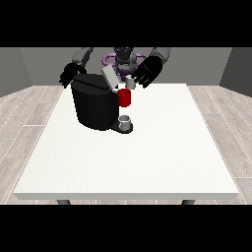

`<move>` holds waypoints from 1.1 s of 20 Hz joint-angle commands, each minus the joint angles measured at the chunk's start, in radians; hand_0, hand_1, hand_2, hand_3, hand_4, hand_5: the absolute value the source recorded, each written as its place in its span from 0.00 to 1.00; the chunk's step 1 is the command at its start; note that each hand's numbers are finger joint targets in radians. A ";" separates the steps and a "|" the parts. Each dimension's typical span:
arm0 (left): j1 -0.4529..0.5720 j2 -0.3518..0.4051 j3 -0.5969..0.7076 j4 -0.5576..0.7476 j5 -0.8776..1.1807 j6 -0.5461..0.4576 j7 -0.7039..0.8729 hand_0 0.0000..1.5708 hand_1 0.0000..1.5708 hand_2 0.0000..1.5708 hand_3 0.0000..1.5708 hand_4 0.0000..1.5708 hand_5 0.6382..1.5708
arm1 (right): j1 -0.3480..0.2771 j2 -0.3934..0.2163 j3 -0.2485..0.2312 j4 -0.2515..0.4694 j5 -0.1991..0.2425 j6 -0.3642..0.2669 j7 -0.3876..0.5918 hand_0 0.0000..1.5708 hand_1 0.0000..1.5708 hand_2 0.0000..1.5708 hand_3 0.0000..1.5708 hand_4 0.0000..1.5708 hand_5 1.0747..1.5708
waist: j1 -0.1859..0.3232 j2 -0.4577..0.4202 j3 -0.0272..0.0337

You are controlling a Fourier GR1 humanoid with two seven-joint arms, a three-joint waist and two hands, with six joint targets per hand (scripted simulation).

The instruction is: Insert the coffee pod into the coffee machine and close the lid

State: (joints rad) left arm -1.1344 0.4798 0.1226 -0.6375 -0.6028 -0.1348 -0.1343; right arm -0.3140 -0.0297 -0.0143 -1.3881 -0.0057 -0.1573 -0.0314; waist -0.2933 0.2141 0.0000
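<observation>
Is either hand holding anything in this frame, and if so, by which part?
The hand at the view's right holds the small coffee pod at its upper part, above the coffee machine. The hand at the view's left holds nothing.

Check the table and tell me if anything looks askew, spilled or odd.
Nothing is spilled or damaged. The coffee machine stands upright with its lid tilted open, a red holder at its front and a small cup on the base. The hand at the view's right is beside a small grey pod above the holder.
</observation>
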 commanded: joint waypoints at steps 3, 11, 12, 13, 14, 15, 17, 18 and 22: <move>-0.024 -0.044 -0.011 0.005 -0.016 0.012 0.032 0.83 0.83 0.85 0.79 0.31 1.00 | -0.017 -0.003 -0.006 -0.003 0.010 -0.022 0.045 0.00 0.00 0.00 0.00 0.31 1.00 | -0.006 0.003 0.0001; -0.013 -0.047 -0.016 0.012 -0.031 0.012 0.004 0.78 0.78 0.82 0.77 0.33 1.00 | 0.018 -0.005 -0.015 0.002 -0.010 0.005 -0.016 0.00 0.00 0.00 0.00 0.32 1.00 | -0.003 0.024 0.0001; -0.073 -0.028 0.003 0.011 -0.010 -0.031 0.025 0.80 0.80 0.83 0.77 0.33 1.00 | -0.010 -0.013 -0.024 0.036 -0.004 0.009 -0.052 0.00 0.00 0.00 0.00 0.33 1.00 | 0.003 0.059 0.0004; -0.022 -0.062 -0.026 0.002 -0.048 0.046 0.007 0.80 0.80 0.82 0.77 0.32 1.00 | -0.046 -0.031 -0.062 0.012 -0.034 0.001 0.007 0.00 0.00 0.00 0.00 0.33 1.00 | 0.003 0.054 0.0002; -0.001 -0.030 -0.011 0.022 -0.041 0.033 -0.020 0.77 0.77 0.80 0.76 0.32 1.00 | 0.032 0.007 -0.011 -0.023 -0.019 0.013 -0.058 0.00 0.00 0.00 0.00 0.32 1.00 | -0.019 0.046 0.0001; 0.010 -0.055 -0.021 0.023 -0.034 0.004 -0.029 0.75 0.75 0.80 0.75 0.32 1.00 | -0.004 -0.018 -0.024 -0.030 -0.020 0.007 0.021 0.00 0.00 0.00 0.00 0.33 1.00 | 0.003 0.011 -0.0001; -0.037 -0.058 -0.014 0.012 -0.031 -0.009 0.029 0.75 0.75 0.80 0.76 0.32 1.00 | 0.004 -0.027 -0.064 0.032 -0.046 0.021 -0.038 0.00 0.00 0.00 0.00 0.34 1.00 | 0.006 0.034 0.0005; -0.016 -0.059 -0.018 0.020 -0.036 -0.012 0.020 0.75 0.75 0.80 0.76 0.31 1.00 | 0.029 -0.024 -0.034 -0.002 -0.024 0.019 -0.022 0.00 0.00 0.00 0.00 0.33 1.00 | 0.003 -0.003 0.0002; -0.029 -0.059 -0.012 0.012 -0.034 -0.012 0.007 0.77 0.77 0.81 0.77 0.33 1.00 | 0.001 -0.020 -0.071 0.026 -0.054 0.017 -0.057 0.00 0.00 0.00 0.00 0.29 1.00 | 0.018 0.033 0.0003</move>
State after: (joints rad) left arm -1.1669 0.4319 0.1094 -0.6215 -0.6389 -0.1387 -0.1280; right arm -0.3156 -0.0403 -0.0569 -1.3793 -0.0325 -0.1545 -0.0689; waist -0.2850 0.2504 0.0002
